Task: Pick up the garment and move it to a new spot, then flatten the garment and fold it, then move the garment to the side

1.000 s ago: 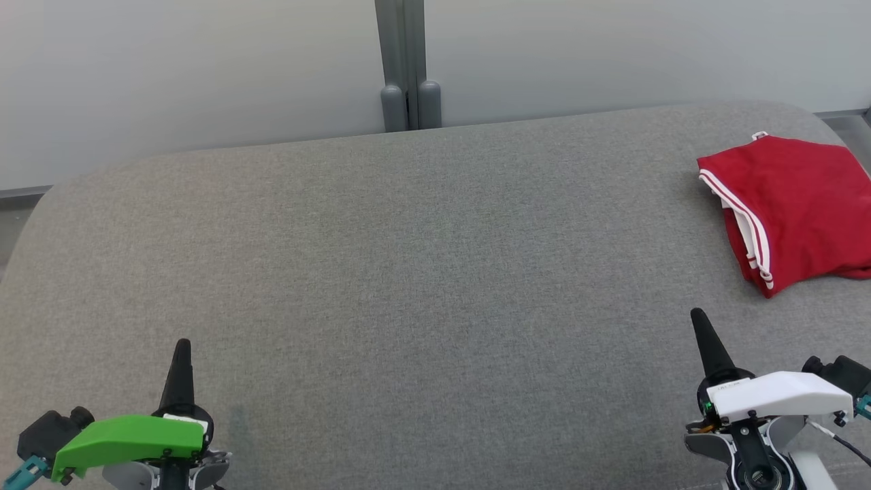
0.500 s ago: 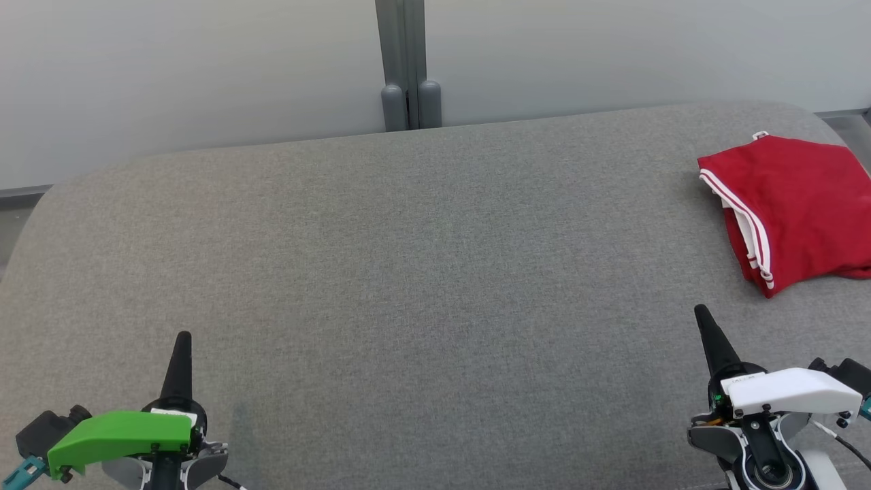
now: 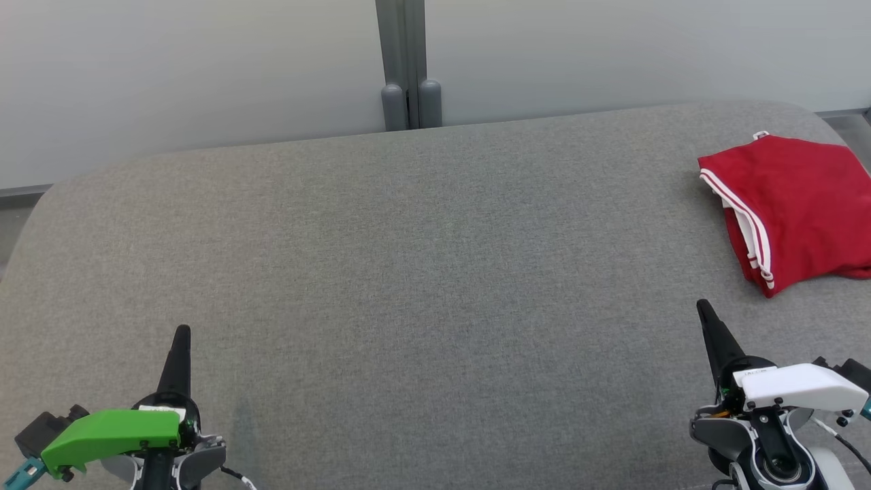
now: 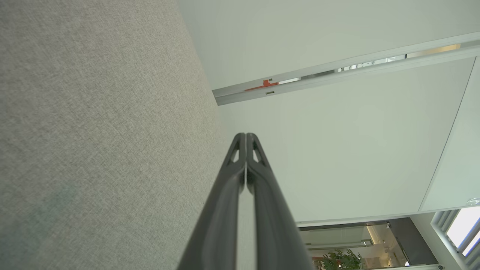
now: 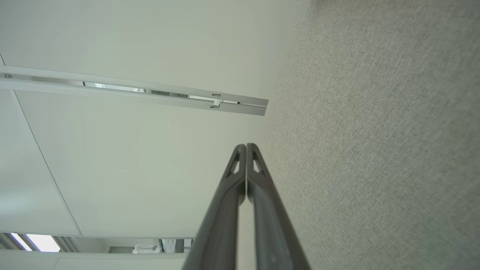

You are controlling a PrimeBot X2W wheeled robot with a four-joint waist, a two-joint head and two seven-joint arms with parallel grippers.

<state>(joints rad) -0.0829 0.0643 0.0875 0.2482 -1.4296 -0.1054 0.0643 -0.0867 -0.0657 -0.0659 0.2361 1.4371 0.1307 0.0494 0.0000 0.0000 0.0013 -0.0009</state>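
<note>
**Two grippers shut, garment folded at the far right**

Head view has the red garment [image 3: 796,204] folded near the back right corner of the grey cushion [image 3: 435,272]. Down front, the left gripper [image 3: 182,337] sits at the left edge and the right gripper [image 3: 706,316] at the right, near the garment but apart. Wrist views give the close-up: both pairs of fingers [image 4: 225,198] pressed together, empty, pale wall panels [image 5: 131,157] behind.

The garment [image 3: 796,204] is deep red, trimmed with paired white stripes, with white inside its fold. The surface [image 3: 408,272] is a heathered mid-grey weave. The left hand [image 3: 182,333] has black fingers and a bright green cover; the right hand [image 3: 703,307] has black fingers and a white cover.
</note>
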